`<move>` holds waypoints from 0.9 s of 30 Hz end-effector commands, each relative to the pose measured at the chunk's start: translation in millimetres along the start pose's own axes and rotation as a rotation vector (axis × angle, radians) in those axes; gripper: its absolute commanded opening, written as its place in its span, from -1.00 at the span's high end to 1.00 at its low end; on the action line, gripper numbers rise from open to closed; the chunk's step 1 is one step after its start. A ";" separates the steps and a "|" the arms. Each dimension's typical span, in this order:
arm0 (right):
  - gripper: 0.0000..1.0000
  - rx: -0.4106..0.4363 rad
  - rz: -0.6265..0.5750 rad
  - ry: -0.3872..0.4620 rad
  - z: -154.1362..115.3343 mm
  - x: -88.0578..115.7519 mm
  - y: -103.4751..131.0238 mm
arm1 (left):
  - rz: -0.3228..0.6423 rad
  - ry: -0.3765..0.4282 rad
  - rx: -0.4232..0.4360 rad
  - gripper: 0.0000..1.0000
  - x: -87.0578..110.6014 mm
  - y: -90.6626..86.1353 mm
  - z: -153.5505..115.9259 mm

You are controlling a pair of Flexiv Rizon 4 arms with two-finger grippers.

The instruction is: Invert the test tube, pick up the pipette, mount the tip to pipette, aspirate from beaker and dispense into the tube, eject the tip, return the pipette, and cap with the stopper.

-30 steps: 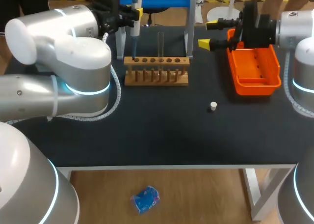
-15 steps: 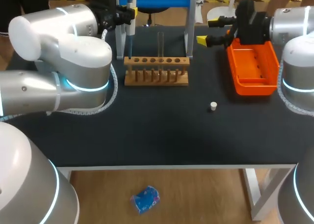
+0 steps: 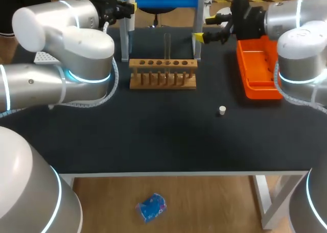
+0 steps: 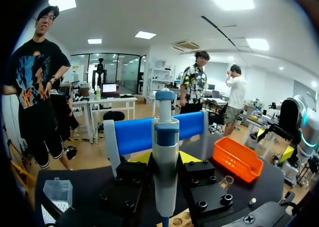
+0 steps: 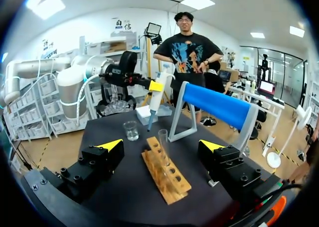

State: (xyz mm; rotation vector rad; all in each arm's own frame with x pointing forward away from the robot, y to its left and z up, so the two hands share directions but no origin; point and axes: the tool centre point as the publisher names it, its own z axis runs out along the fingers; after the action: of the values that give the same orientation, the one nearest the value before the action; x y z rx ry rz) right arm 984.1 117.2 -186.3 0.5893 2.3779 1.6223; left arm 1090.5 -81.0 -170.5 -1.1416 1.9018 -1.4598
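The tall clear glass test tube [image 3: 167,45] stands upright, mouth up, in the wooden rack [image 3: 162,73], so the inverting step looks done. The pick-up is done too: the left gripper [image 4: 164,160] is clamped on the white-and-blue pipette [image 4: 165,137], which hangs upright between its fingers, plunger knob above them and thin blue shaft below. Whether a tip is mounted on that shaft cannot be told. Aspirating, dispensing, ejecting, returning and capping seem to remain. The tube looks empty, and the small white stopper [image 3: 222,110] lies on the dark worktop [image 3: 168,136], well apart from both grippers. The right gripper [image 5: 162,146] is spread wide and holds nothing. The tube stands ahead of it, in line with the gap. The small clear glass beaker [image 5: 131,130] sits to the left of the rack, under the left arm.
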 end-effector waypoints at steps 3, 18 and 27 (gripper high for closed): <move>-1.00 0.019 -0.018 -0.032 17.0 -6.2 3.3 | -0.005 -0.050 -0.036 1.00 -4.9 -7.8 19.2; -1.00 0.019 -0.018 -0.032 17.0 -6.2 3.3 | -0.051 -0.151 -0.132 1.00 -14.4 -24.3 38.7; -1.00 0.019 -0.018 -0.032 17.0 -6.2 3.3 | -0.080 -0.196 -0.174 1.00 -22.7 -26.3 48.0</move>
State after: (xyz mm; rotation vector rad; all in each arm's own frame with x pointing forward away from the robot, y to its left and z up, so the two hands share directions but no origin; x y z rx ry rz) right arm 997.1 130.1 -190.2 0.5898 2.3708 1.5742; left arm 1142.7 -85.1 -166.9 -1.3396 1.8306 -1.2769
